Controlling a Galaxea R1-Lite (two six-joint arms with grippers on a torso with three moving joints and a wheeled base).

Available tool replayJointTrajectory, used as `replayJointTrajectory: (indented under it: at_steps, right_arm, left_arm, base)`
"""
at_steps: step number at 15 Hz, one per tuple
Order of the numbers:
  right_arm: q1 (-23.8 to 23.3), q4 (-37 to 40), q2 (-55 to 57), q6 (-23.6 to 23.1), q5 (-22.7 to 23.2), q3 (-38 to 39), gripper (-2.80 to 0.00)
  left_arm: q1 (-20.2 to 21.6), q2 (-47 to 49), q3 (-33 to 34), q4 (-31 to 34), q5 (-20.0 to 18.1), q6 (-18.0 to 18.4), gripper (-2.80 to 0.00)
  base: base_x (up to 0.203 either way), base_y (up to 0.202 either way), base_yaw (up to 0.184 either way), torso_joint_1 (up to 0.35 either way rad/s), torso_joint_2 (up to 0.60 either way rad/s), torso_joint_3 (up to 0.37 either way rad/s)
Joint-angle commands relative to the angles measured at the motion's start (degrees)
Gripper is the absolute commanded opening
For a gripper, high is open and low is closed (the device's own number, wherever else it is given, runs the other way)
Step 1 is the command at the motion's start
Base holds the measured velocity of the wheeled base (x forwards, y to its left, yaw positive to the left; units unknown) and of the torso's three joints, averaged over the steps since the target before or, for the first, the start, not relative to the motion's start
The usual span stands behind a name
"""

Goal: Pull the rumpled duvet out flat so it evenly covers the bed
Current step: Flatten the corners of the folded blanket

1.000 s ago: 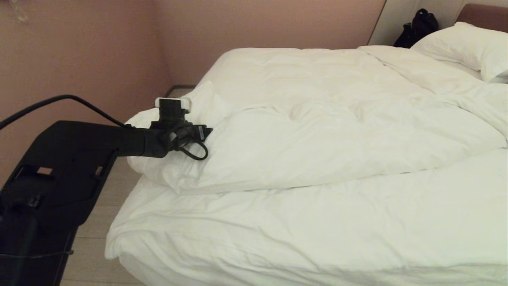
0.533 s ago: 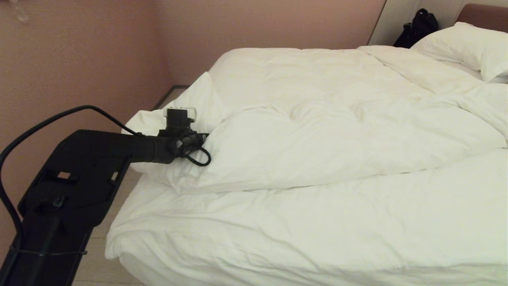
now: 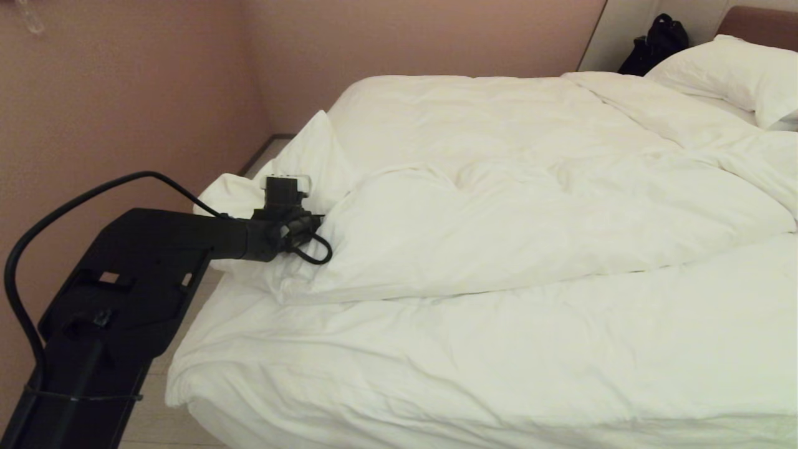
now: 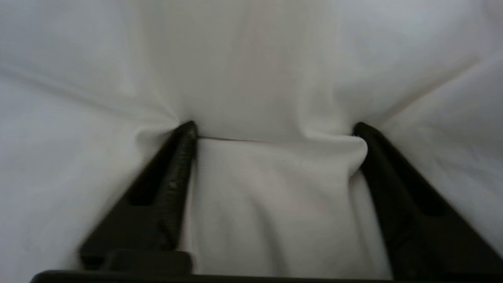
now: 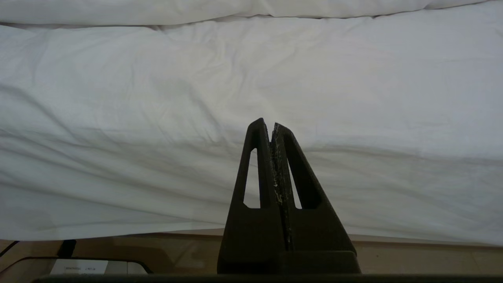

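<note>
The puffy white duvet [image 3: 499, 212] lies rumpled across the far part of the bed [image 3: 474, 374], its near edge folded back so the white sheet shows in front. At the duvet's left corner my left gripper [image 3: 315, 223] is pushed into the folds, fingertips buried. In the left wrist view the left gripper [image 4: 274, 129] stands open, with a bulge of duvet [image 4: 275, 196] filling the gap between the two black fingers [image 4: 177, 177]. My right gripper [image 5: 271, 124] is shut and empty, held low in front of the bed's sheeted side [image 5: 157, 98].
White pillows [image 3: 742, 75] lie at the far right by the reddish headboard [image 3: 757, 22]. A black bag [image 3: 654, 40] sits behind the bed. A pink wall [image 3: 124, 93] runs close along the left, with a narrow strip of floor [image 3: 156, 399] beside the bed.
My left arm has sunk and pressed further into the duvet's left corner. A flap of duvet beside it now stands up in a peak. Nothing else moved.
</note>
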Motion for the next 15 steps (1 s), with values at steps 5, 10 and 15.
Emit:
replayJointTrajectory:
  at_steps: [5, 10, 15]
  right_arm:
    - [0.0, 0.0, 0.1, 0.0, 0.0, 0.0, -2.8]
    - [0.0, 0.0, 0.1, 0.0, 0.0, 0.0, -2.8]
    - [0.0, 0.0, 0.1, 0.0, 0.0, 0.0, -2.8]
  left_arm:
    - [0.0, -0.2, 0.0, -0.5, 0.0, -0.1, -2.8]
    - [-0.2, -2.8, 0.8, -0.9, 0.1, -0.6, -2.8]
    - [-0.2, -6.5, 2.2, -0.7, 0.4, -0.8, -2.8]
  base:
    - [0.0, 0.0, 0.0, 0.0, 0.0, 0.0]
    - [0.0, 0.0, 0.0, 0.0, 0.0, 0.0]
    - [0.0, 0.0, 0.0, 0.0, 0.0, 0.0]
